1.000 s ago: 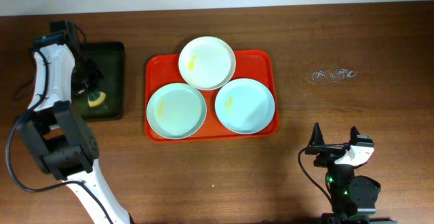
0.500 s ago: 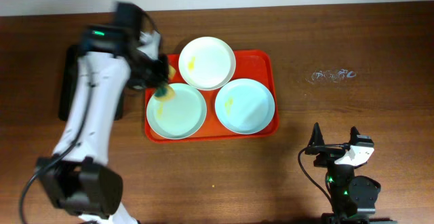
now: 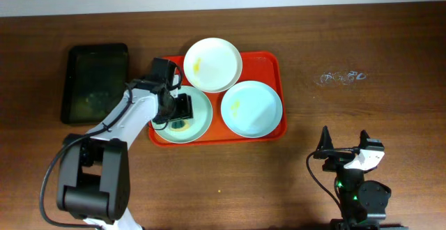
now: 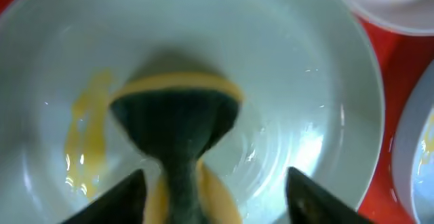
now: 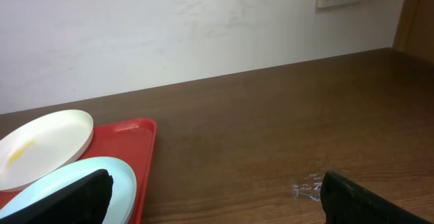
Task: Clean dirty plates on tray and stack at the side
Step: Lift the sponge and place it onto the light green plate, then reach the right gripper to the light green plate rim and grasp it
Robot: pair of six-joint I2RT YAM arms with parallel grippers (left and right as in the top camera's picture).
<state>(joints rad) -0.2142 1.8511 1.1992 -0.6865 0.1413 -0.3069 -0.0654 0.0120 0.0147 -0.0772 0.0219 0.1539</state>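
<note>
The left gripper [image 3: 179, 110] is no longer over the dark tray [image 3: 95, 82] at the far left, where it hangs a second ago. It now sits low over the pale green plate [image 3: 201, 123], the near-left one on the red tray [image 3: 268, 61]. It is letting go of a green-and-yellow sponge [image 4: 178, 125], and the left wrist view shows the sponge's face pressed flat against the plate's floor. A yellow smear [image 4: 85, 136] lies just left of the sponge, apparently not yet wiped. So the fetching step looks finished and the sponge is being set down in the first plate. The cream-white plate [image 3: 212, 64] at the far side and the pale blue plate [image 3: 251, 108] at the near right sit unmoved on the red tray, each with a yellow mark. Nothing is stacked at the side yet. The right gripper [image 5: 217, 183] rests parked at the near right, its fingers apart and holding nothing.
</note>
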